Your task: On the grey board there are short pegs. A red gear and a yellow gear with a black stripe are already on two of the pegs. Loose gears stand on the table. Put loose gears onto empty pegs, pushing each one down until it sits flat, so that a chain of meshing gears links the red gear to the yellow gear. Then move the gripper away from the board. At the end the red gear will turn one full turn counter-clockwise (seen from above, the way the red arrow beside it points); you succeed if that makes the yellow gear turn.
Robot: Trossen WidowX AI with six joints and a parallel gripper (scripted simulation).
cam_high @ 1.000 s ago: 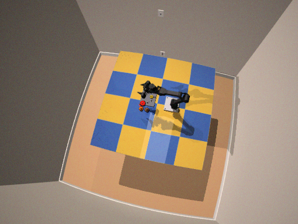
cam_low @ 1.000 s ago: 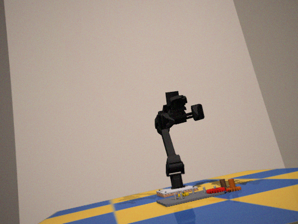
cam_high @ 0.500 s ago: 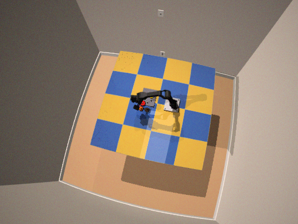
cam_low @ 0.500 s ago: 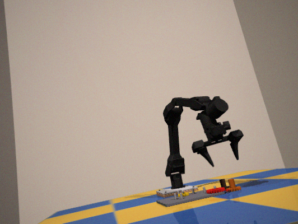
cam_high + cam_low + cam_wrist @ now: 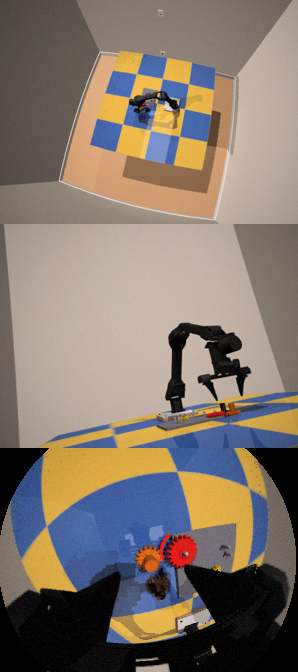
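Orange gear (image 5: 141, 108) (image 5: 234, 413) (image 5: 149, 559): centre the wide-open, empty end effector (image 5: 133, 106) (image 5: 229, 398) (image 5: 153, 571) over its upright handle before descending.

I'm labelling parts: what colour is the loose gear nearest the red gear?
Orange, handle included; the wrist view shows it best.

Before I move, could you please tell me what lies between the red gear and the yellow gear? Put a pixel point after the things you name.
In the wrist view, two bare pegs (image 5: 204, 414) stand on the grey board (image 5: 152, 103) (image 5: 196, 422) (image 5: 220, 538) between the red gear (image 5: 144, 103) (image 5: 215, 415) (image 5: 179, 551) and the yellow gear (image 5: 183, 418) (image 5: 216, 568).
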